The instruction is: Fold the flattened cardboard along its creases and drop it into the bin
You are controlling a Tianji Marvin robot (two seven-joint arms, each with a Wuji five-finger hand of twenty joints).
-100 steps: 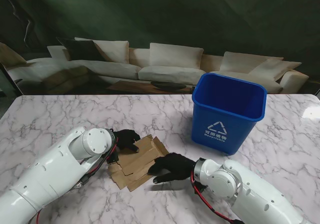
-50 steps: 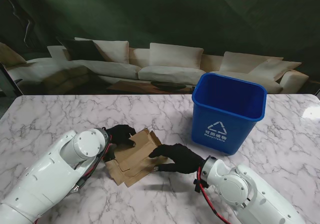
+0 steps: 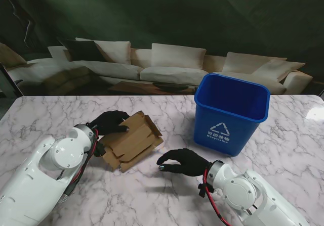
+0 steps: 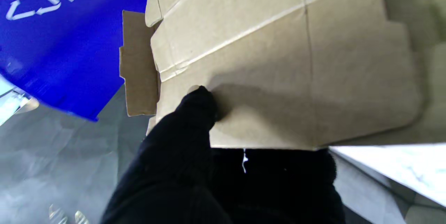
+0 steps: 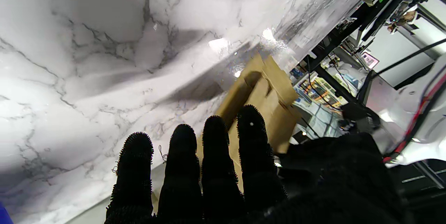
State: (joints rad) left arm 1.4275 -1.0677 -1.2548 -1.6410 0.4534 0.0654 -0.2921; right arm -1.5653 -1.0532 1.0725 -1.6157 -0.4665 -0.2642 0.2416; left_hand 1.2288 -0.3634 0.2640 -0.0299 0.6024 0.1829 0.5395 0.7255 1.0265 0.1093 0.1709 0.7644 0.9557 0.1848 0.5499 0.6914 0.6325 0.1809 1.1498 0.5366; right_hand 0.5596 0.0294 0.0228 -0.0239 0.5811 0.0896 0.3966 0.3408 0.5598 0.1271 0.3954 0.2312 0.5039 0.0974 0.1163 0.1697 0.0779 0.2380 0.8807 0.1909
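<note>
While the folded cardboard (image 3: 132, 141) sat raised off the marble worktop (image 3: 45, 117), it was tilted with its far edge lifted and its panels stacked along the creases, slightly left of centre and nearer to me than the blue bin (image 3: 231, 111). The left hand (image 3: 108, 122) was closed on its left edge, thumb pressed on the upper face in the wrist view and the other fingers hidden beneath it, so the hold looked like a pinch across the thickness. The right hand (image 3: 183, 161) hovered just right of the cardboard and clear of it, fingers loosely spread and curled, holding nothing. By my reading the folding was still under way and the carry to the bin was yet to come. One small flap (image 4: 138, 64) stuck out past the main panel on the bin side, so the bundle was not fully tight. The next move would call for passing the piece to the right hand, and later lifting it over the bin's near rim, which stood higher than the cardboard, then turning it narrow-side down to pass through the opening. Bare worktop lay between cardboard and bin, giving room for that travel; the right hand sat close to that path and would first need to take hold of the piece.
</note>
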